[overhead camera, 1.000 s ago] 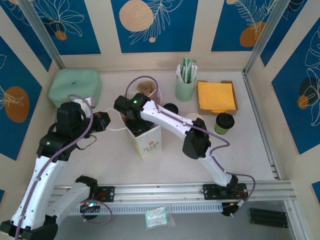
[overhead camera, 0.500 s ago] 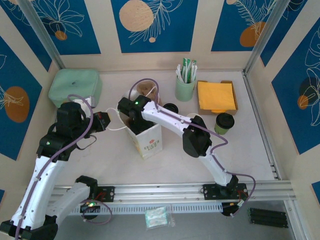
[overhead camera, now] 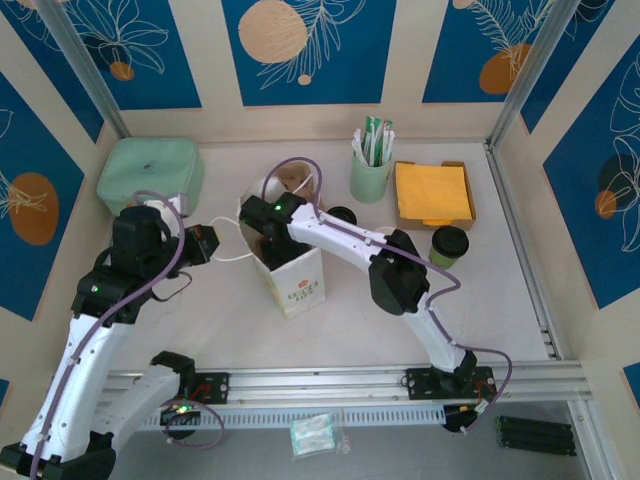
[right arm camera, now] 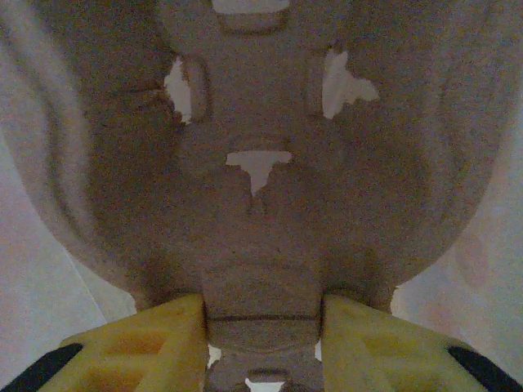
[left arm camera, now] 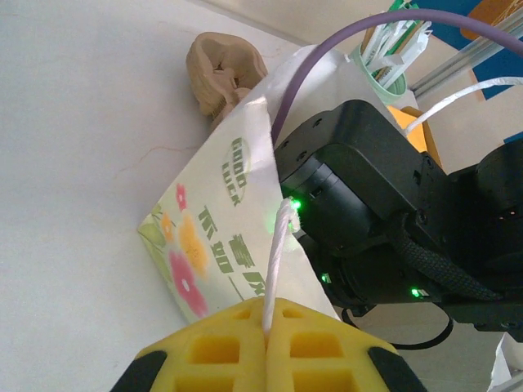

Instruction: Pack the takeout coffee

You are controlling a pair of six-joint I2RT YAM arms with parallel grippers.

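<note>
Judging by how things lie, the bag is being readied for packing. The left gripper [left arm camera: 268, 317] pinches the thin white cord handle [left arm camera: 278, 253] of the white paper bag [overhead camera: 298, 285], holding its mouth open. The right gripper [right arm camera: 261, 322], jaws part-closed on a moulded pulp cup carrier [right arm camera: 261, 163], reaches inside the bag. The carrier is fibrous and grey-brown, with rounded wells; the bag is smooth, flower-printed paper. The black-lidded takeout coffee [overhead camera: 448, 246] stands well right of the bag, untouched. The next move calls for releasing the cord handle.
</note>
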